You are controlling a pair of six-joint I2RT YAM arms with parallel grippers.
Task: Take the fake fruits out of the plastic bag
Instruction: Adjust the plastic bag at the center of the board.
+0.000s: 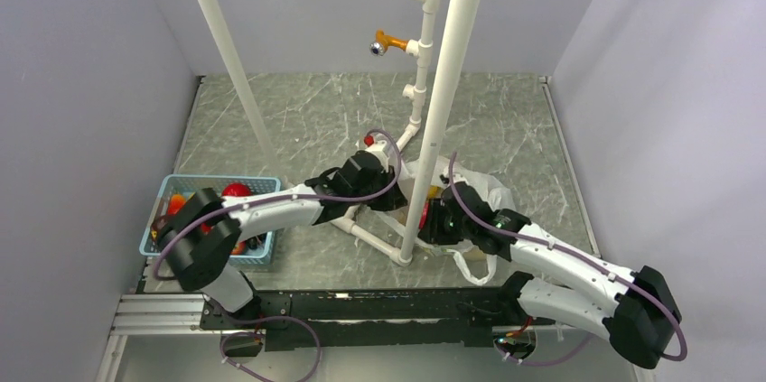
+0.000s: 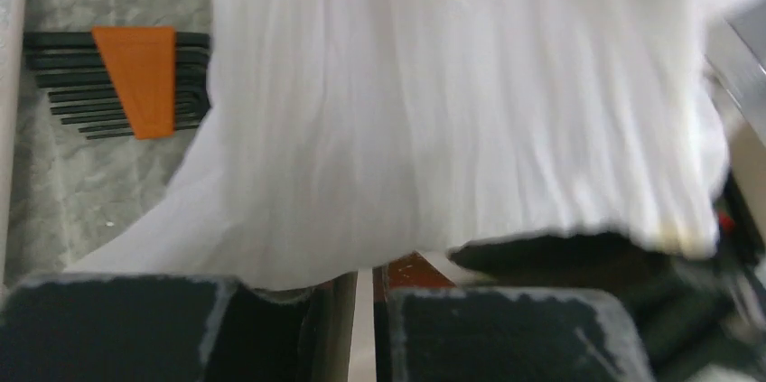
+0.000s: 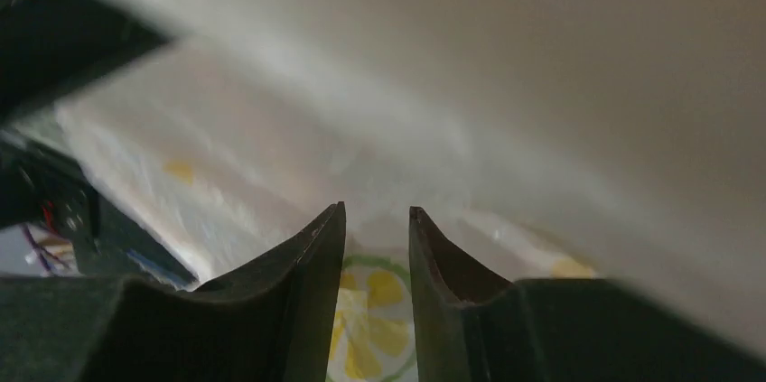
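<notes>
The white plastic bag [image 1: 474,185] lies crumpled at mid table beside a white pole. It fills the left wrist view [image 2: 452,102]. My left gripper [image 1: 378,191] is at the bag's left edge, and its jaws stand almost together with a strip of bag film pinched between them [image 2: 366,328]. My right gripper [image 1: 432,219] is inside the bag's mouth with its jaws a little apart. A citrus slice [image 3: 375,328] printed on the bag, yellow with a green rim, shows between its fingers. A red fruit [image 1: 237,191] and an orange one [image 1: 176,204] sit in the light-blue basket [image 1: 181,185].
White pipe poles [image 1: 443,102] rise right next to both grippers, with a pipe foot [image 1: 375,242] on the table. A small red thing [image 1: 368,140] lies behind the left gripper. A hex key set in an orange holder [image 2: 135,66] lies beside the bag.
</notes>
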